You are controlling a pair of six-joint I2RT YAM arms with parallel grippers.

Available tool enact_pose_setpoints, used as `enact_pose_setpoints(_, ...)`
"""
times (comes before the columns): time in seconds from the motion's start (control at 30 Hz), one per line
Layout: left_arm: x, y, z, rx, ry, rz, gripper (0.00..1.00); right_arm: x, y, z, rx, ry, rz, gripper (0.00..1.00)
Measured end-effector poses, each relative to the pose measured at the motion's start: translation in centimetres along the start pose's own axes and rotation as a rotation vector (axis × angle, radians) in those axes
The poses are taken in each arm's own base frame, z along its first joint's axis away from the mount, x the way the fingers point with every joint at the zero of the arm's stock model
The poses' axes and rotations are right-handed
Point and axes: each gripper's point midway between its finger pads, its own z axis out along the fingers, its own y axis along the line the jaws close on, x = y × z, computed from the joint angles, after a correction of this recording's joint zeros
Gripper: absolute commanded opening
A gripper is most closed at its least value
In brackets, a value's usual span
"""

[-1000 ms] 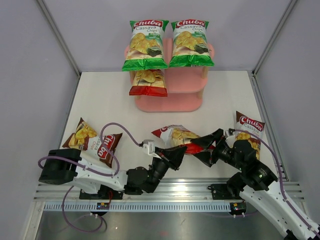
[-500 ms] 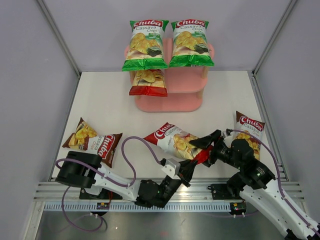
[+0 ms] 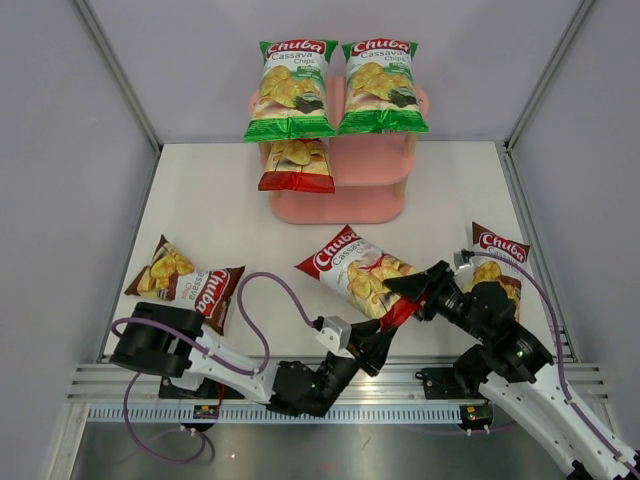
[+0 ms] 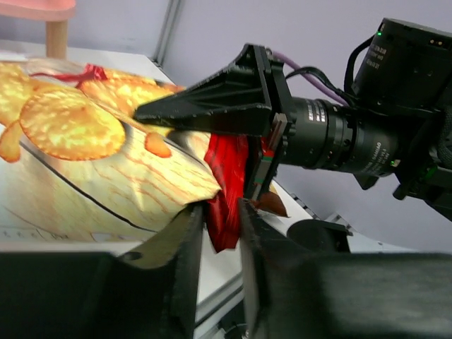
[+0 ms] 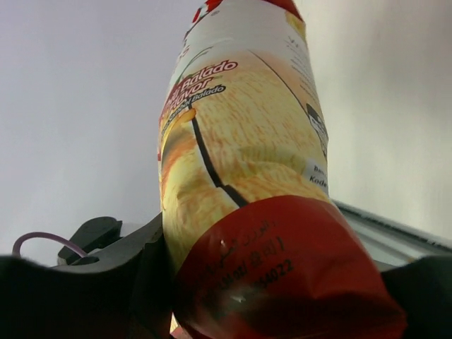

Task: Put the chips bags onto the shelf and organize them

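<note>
Close to the middle of the near edge of the white matte table (image 3: 230, 200): a glossy red-and-white foil pillow bag (image 3: 355, 270) printed with round golden chips, logo end toward the far side, crimped red bottom seal toward the near edge. Pinched at that seal by the black wedge-shaped fingers of the right gripper (image 3: 400, 297), one finger flat across the puffed face, the other beneath. Flanked as well by the blunt black fingers of the left gripper (image 4: 222, 219), narrow gap, crumpled red seal hanging between; pressed or merely brushed, impossible to tell.

At the far edge, a pink three-tier shelf (image 3: 345, 210) with rounded oval boards and pale wooden posts. On the top board, overhanging the front: a shiny green pillow bag (image 3: 291, 90) on the left, a second green bag (image 3: 383, 85) just beside it on the right. On the middle board, left half: a red-bottomed bag (image 3: 296, 168), upper part hidden under the green one.

At the left edge, dark brown glossy packaging (image 3: 212, 295), creased across the middle; one folded bag or two overlapping, unclear. At the right edge, a bag with a red logo banner (image 3: 497, 250), lower part cut off by the right arm, body colour hard to make out. From the right wrist, only the bulging seal end and slanted print, fingertips lost in dark blur.
</note>
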Motion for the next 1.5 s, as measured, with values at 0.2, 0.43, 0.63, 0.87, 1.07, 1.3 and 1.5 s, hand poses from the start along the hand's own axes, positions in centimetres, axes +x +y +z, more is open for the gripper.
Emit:
enact_pose_setpoints(0.2,0.7,1.6,-1.3,-0.001,0.023,-0.041,0.55,-1.6,0.9,-0.4,-0.061,-0.096,-0.147,0.17)
enact_pose_setpoints(0.43,0.0,6.0,-2.7,-0.125,0.023,-0.101,0.77,-2.9,2.5,-1.7,-0.148,-0.196,-0.279,0.15)
enact_pose_setpoints(0.63,-0.5,10.7,-2.5,-0.299,0.080,-0.205,0.85,-4.4,3.5,-2.8,-0.191,-0.300,-0.391,0.15)
enact_pose_setpoints(0.87,-0.2,17.0,-5.4,-0.449,0.129,-0.245,0.99,-5.9,5.0,-2.3,-0.222,-0.384,-0.433,0.14)
enact_pose_setpoints(1.07,-0.7,20.8,-7.6,-0.535,0.152,-0.207,0.99,-7.2,5.4,0.0,-0.191,-0.418,-0.445,0.15)
enact_pose_setpoints(1.3,-0.4,23.7,-9.2,-0.594,0.222,-0.090,0.99,-8.3,5.6,3.1,-0.168,-0.440,-0.444,0.15)
enact_pose_setpoints(1.5,0.4,24.7,-9.1,-0.610,0.298,-0.038,0.99,-9.2,6.9,3.7,-0.206,-0.490,-0.446,0.15)
